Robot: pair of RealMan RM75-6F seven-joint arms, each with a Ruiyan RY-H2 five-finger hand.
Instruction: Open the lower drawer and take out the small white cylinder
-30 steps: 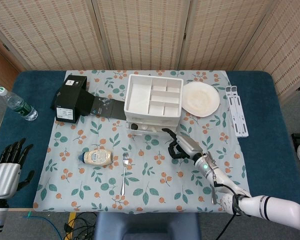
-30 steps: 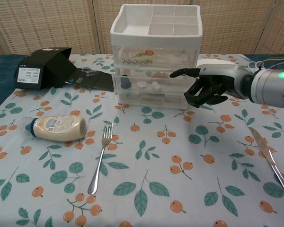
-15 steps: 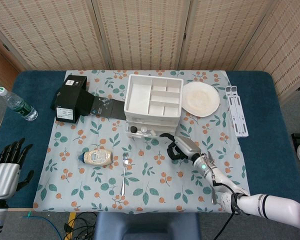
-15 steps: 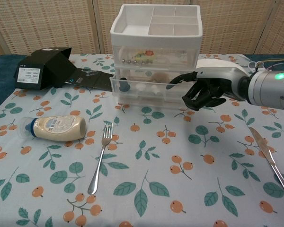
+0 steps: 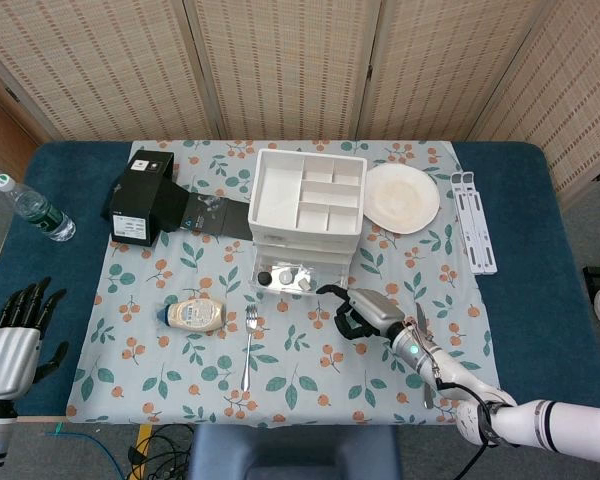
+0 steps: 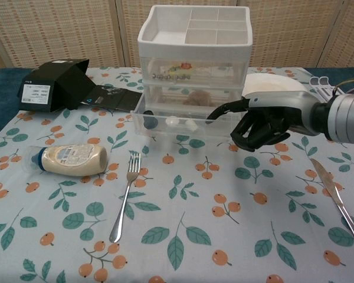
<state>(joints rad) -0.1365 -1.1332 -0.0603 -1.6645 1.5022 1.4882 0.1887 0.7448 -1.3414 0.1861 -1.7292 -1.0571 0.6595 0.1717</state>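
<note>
Left hand [image 5: 10, 345]: at the near left table edge, off the cloth, fingers spread apart, holding nothing; seen in the head view only.

Knife [image 6: 337, 200]: near right on the cloth; handle end cut off by the chest view's edge.

Fork [image 6: 125, 196]: near centre, tines pointing away.

Bottle [image 6: 68, 160]: cream-coloured, lying on its side left of the fork.

Right hand [image 6: 264, 121]: fingers curled inward, one finger stretched toward the front right of the lower drawer [image 6: 183, 125]. Whether that fingertip hooks the drawer front or only touches it cannot be told.

Lower drawer: clear plastic, pulled out from the white cabinet [image 6: 193, 41] toward the camera.

Cylinder [image 6: 173, 121]: small, white, lying inside the open drawer, left of centre. A second pale piece [image 6: 192, 124] sits just beside it, and a dark round item [image 6: 150, 122] lies at the drawer's left end; all are blurred through the plastic, shapes uncertain.

Black box [image 6: 54, 83]: far left, open flap touching the cabinet's side.

Plate [image 5: 401, 197]: behind the right hand, right of the cabinet; mostly hidden in the chest view.

Water bottle [image 5: 33, 208]: far left on the blue table.
</note>
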